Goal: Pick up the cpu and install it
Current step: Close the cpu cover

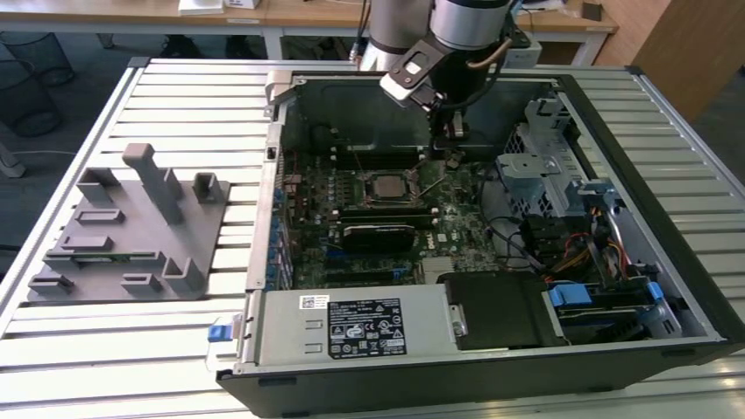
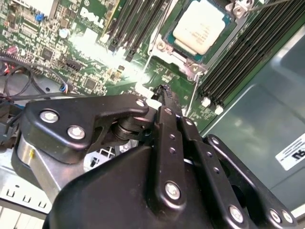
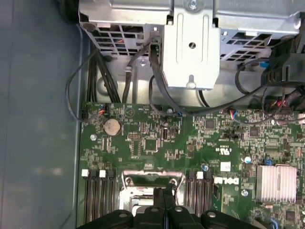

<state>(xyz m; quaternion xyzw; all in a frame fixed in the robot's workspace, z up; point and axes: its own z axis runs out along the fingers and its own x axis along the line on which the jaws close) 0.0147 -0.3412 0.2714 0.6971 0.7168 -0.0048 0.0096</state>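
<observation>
Table (image 1: 163, 87): slatted metal top, with bare strips along its edges. Computer case (image 1: 466, 388): lying on its side with its side panel off, taking up most of the table toward the exterior view's right; its walls stand up round the interior. Fixture tray (image 1: 128, 262): grey blocks at the exterior view's left, apart from the case. Motherboard (image 1: 466, 231): green, flat on the case floor, open from above. Arm (image 1: 466, 22): reaches down into the case from its far edge. Drive cage (image 3: 190, 43): metal, with cables beneath it, bordering the board. Gripper (image 1: 451, 148): black, hanging above the board just beside the socket and clear of the case walls; in both wrist views the gripper (image 2: 164, 93) (image 3: 164, 193) has its fingers pressed together with nothing between them. Socket (image 2: 161, 45): metal frame with memory slots (image 2: 248, 52) on both sides. Cpu (image 2: 199, 26): pale silvery square seated inside the socket frame, apart from the gripper; in the exterior view the cpu (image 1: 385, 186) lies near the board's middle.
</observation>
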